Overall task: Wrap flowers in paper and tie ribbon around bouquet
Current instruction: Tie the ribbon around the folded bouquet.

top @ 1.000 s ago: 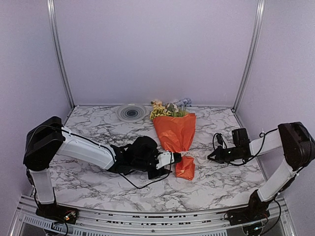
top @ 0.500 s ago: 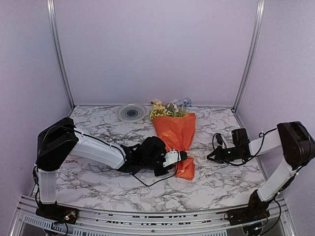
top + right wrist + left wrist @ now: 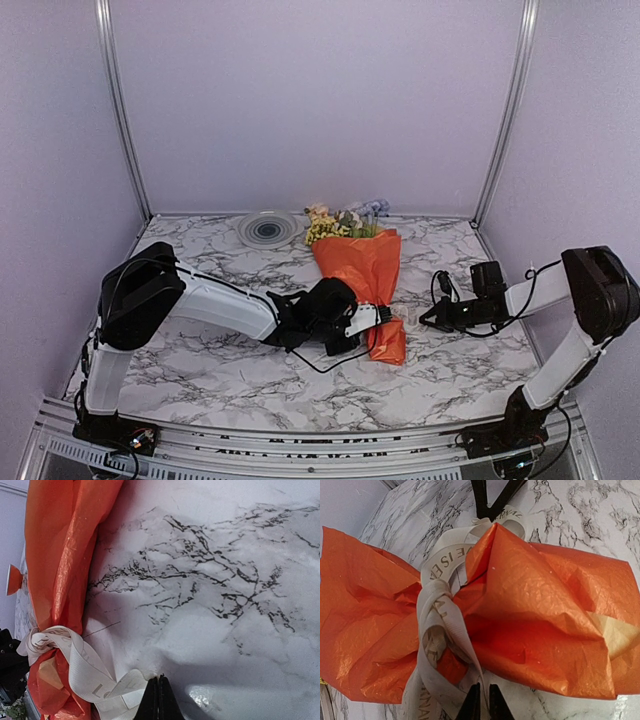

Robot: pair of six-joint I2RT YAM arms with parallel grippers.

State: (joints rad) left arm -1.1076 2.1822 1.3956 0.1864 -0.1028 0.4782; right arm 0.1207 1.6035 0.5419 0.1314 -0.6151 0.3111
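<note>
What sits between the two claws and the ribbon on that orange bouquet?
Nothing visible. The ribbon tied around the bouquet reaches right to the left gripper and the right gripper; each pinches a strand of it.

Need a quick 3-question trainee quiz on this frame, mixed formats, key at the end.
1. True or false: the orange paper-wrapped bouquet stands upright on the white marble-patterned table.
2. Pick one. The cream-white printed ribbon is: A) looped around the blossoms; B) cinched around the narrow neck of the paper cone; C) lying loose on the table, apart from the bouquet.
3. Short answer: what is the right gripper pinching?

Key
1. False. It lies flat, with the blossoms toward the back wall.
2. B.
3. A loose end of the ribbon, beside the bouquet's neck.
</note>
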